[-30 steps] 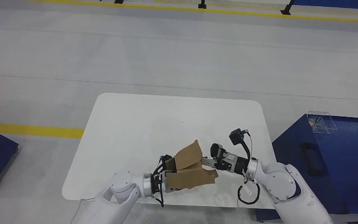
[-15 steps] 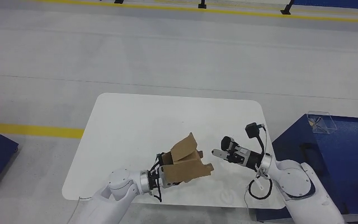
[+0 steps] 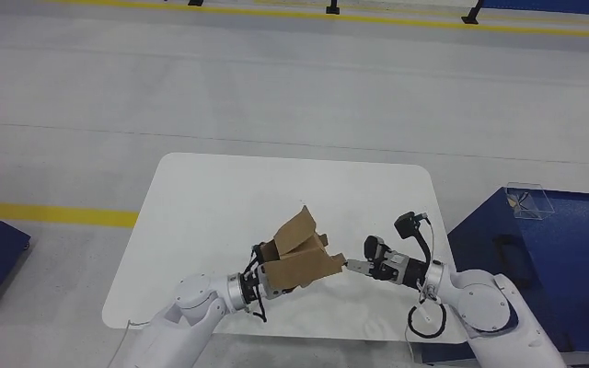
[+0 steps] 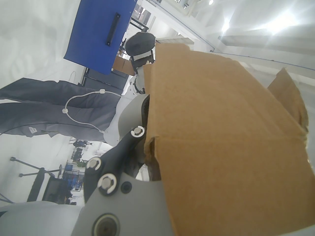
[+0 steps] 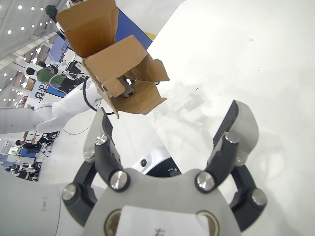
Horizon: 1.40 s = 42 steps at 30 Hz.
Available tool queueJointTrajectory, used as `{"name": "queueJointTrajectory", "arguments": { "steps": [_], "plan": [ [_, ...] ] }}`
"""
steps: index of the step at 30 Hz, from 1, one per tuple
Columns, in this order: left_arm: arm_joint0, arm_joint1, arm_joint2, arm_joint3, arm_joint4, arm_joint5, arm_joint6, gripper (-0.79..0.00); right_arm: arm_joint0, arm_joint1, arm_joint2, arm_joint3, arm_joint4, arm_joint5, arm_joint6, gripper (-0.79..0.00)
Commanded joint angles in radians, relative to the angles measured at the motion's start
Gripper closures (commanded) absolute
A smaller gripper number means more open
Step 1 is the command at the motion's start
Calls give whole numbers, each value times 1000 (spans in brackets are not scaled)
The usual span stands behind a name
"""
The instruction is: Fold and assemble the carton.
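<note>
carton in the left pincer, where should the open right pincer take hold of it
Best pinch the loose flap at the open end of the carton, coming straight in from where the right pincer is. That flap juts toward it, and the left pincer holds the far end.

A brown carton (image 3: 299, 262), partly folded with 1 flap raised, is low in the centre of the frame over the white counter (image 3: 230, 198). The left hand (image 3: 260, 279) grips its left end. The right hand (image 3: 353, 267) has its tip at the carton's right edge. A blue cabinet (image 3: 515, 248) stands at the right edge.
</note>
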<state>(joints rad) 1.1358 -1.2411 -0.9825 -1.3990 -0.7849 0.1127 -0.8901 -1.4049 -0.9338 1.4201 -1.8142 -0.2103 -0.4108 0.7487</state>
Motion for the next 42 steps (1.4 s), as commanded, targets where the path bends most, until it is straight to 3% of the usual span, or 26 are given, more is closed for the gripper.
{"name": "queueJointTrajectory", "arguments": {
  "steps": [1, 19, 28, 42],
  "plan": [
    [1, 0, 3, -2, 12, -15, -9, 0, 11, -2, -18, 6, -16, 5, -7, -785],
    [15, -1, 3, -21, 58, -66, -41, 0, 63, -13, -82, 19, -32, 14, -24, -785],
    [19, 1, 7, -45, 104, -91, -62, 0, 60, -12, -51, 10, -9, 9, -59, -785],
    [20, -1, 22, -51, 135, -94, -55, 0, 101, -27, -144, 27, -40, 31, -54, -785]
  ]
}}
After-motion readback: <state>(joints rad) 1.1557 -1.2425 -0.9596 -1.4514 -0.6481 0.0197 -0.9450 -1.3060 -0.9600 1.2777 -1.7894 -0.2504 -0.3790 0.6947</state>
